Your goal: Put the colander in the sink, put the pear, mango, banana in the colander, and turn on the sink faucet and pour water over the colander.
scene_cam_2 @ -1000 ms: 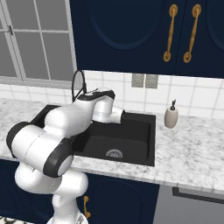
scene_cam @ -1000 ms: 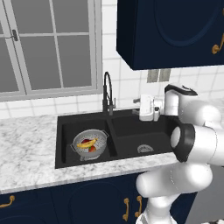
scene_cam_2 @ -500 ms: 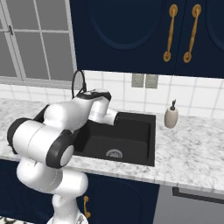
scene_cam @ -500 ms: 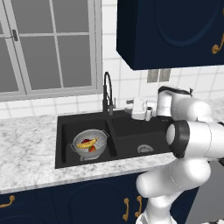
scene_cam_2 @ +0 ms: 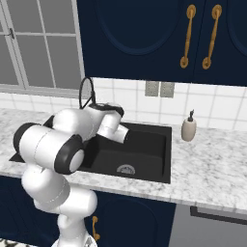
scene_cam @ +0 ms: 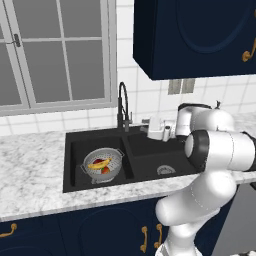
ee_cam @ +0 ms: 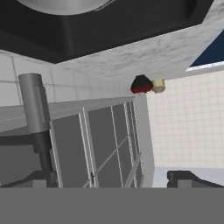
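Note:
The silver colander sits in the left basin of the black sink. In it lie the yellow banana and the red-orange mango; the pear is hidden. The black gooseneck faucet rises behind the divider. My gripper hovers just right of the faucet's base at lever height, open and empty. In the rolled hand view the faucet's stem stands close by one side of the gripper, with the colander's rim at the top edge. No water is in view.
A beige soap dispenser stands on the marble counter right of the sink. The window and tiled wall lie close behind the faucet, with navy cabinets overhead. A small dark red thing lies far off on the counter.
My hand has slid left above the right basin, closing in on the faucet's base. The jaws have stayed wide apart, and the colander and fruit have not moved.

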{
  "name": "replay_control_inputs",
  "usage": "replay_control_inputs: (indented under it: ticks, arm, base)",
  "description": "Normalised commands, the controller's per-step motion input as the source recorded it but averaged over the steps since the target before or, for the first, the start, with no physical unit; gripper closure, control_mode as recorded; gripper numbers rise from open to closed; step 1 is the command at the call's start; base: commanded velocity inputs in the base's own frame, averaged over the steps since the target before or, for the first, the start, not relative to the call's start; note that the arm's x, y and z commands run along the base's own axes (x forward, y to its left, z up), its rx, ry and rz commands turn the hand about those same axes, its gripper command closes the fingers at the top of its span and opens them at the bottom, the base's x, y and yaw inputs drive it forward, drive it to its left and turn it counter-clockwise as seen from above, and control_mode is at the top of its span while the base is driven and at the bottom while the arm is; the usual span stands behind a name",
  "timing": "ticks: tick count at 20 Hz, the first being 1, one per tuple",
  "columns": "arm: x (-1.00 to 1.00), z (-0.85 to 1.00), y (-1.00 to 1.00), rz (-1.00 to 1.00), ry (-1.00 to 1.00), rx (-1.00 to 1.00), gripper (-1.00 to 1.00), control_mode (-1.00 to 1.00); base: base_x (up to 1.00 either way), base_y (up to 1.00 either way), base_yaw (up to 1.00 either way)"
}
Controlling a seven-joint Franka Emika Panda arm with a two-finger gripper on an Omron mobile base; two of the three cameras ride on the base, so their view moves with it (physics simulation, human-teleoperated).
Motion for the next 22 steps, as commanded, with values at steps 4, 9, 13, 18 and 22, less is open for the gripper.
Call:
replay_control_inputs:
  ticks: [4,9,13,18,22]
  arm:
    - [0.12,0.01,0.03,0.02,0.03,0.12,-1.00,-1.00]
    - [0.36,0.00,0.03,0.03,0.02,0.07,-1.00,-1.00]
    - [0.48,0.00,0.05,0.02,0.00,0.00,-1.00,-1.00]
    - [0.41,-0.16,0.02,0.01,0.00,0.00,-1.00,-1.00]
    - [0.30,-0.43,0.08,0.00,0.00,0.00,-1.00,-1.00]
  base:
    - [0.00,0.00,0.00]
    - [0.00,0.00,0.00]
    - [0.00,0.00,0.00]
    - [0.00,0.00,0.00]
    - [0.00,0.00,0.00]
